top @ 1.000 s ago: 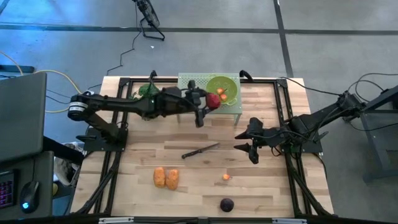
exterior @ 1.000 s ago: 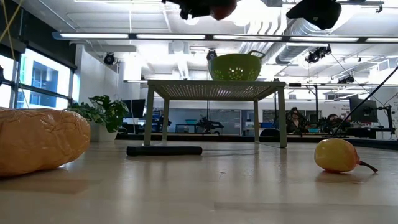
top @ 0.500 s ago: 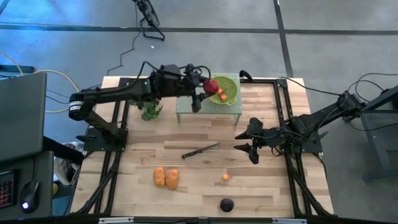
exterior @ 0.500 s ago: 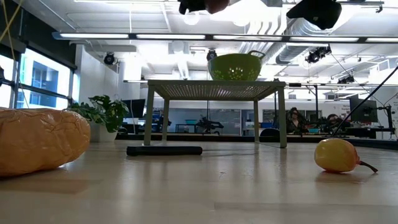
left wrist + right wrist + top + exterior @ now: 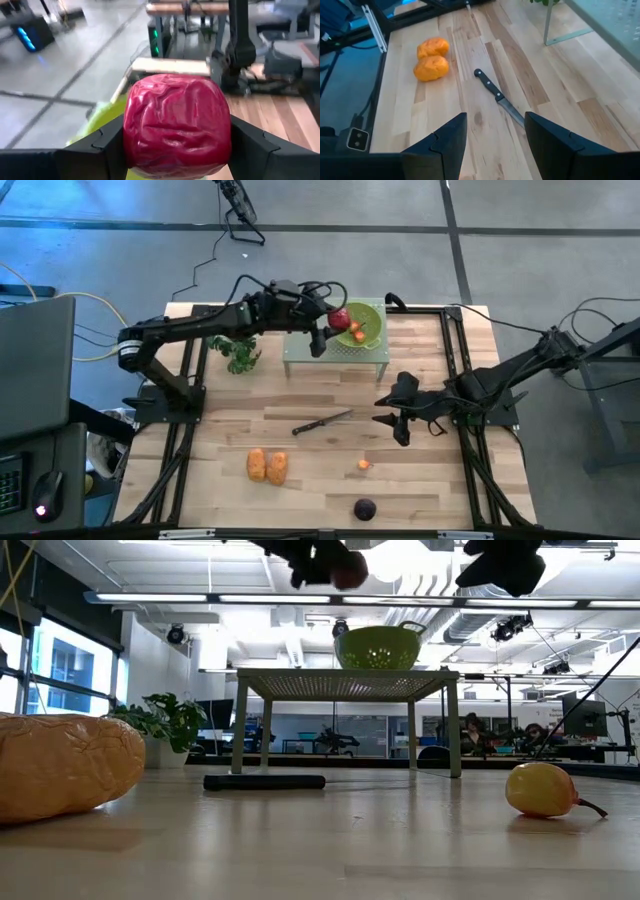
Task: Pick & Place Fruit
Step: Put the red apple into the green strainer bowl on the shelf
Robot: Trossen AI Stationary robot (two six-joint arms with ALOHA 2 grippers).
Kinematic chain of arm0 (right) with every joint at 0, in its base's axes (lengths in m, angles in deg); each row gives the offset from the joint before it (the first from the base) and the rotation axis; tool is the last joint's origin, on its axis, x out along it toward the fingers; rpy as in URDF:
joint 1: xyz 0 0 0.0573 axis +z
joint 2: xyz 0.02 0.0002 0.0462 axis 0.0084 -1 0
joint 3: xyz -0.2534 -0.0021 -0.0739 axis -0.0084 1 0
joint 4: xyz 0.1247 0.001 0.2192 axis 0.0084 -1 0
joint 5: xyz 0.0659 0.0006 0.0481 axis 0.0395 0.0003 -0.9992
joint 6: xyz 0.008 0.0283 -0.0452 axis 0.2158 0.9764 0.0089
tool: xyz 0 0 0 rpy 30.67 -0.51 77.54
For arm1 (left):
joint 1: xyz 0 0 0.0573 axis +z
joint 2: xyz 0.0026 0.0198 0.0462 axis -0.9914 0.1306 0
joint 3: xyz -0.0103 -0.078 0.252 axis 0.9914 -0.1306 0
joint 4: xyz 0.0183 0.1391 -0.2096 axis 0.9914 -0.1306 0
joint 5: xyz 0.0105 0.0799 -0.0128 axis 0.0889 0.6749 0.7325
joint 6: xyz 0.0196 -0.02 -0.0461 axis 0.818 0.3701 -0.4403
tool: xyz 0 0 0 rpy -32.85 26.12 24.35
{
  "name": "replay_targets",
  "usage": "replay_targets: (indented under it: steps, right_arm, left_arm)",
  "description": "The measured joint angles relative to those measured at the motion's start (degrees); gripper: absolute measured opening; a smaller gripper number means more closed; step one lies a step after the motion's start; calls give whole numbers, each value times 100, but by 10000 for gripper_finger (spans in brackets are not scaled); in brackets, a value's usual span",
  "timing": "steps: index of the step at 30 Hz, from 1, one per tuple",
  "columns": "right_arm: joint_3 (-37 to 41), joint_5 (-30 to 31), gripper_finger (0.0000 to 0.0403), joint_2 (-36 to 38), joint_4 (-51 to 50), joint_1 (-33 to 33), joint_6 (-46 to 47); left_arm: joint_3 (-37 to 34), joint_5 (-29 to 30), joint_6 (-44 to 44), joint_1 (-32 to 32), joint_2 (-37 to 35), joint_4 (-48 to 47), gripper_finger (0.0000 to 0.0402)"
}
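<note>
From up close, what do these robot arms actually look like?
Both arms are dark, nearly black, built of slim jointed segments. The left arm has a pale grey ring at its base joint, and black cables loop over its wrist. Each ends in a tool: the left tool and the right tool both have two broad, flat, matt black fingers with angular edges.

1. Wooden plank desk (image 5: 300,395) with a black frame around it.
2. Small grey perforated stand (image 5: 300,360) at the far edge; leafy green bunch (image 5: 238,355) just beside it.
3. Knife (image 5: 322,422) mid-desk, lying at a slant.
4. Two orange pieces (image 5: 267,466) touching, near edge on my left side.
5. Tiny orange-red piece (image 5: 363,465) and dark purple round piece (image 5: 365,508) near the front, apart.
</note>
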Motion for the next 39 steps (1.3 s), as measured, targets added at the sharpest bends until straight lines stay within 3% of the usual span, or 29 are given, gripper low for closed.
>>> replay_targets:
  steps: [19, 30, 39]
  right_arm:
    - [0, -21, 192, -176, -13, 0, 3]
    - [0, -17, 192, -176, -13, 0, 1]
    - [0, -17, 192, -176, -16, -1, 1]
  left_arm:
    - [-8, 34, 52, 68, 780, 186, 244]
    - [-8, 32, 46, 319, 790, 238, 244]
    - [-1, 12, 120, 318, 925, 347, 284]
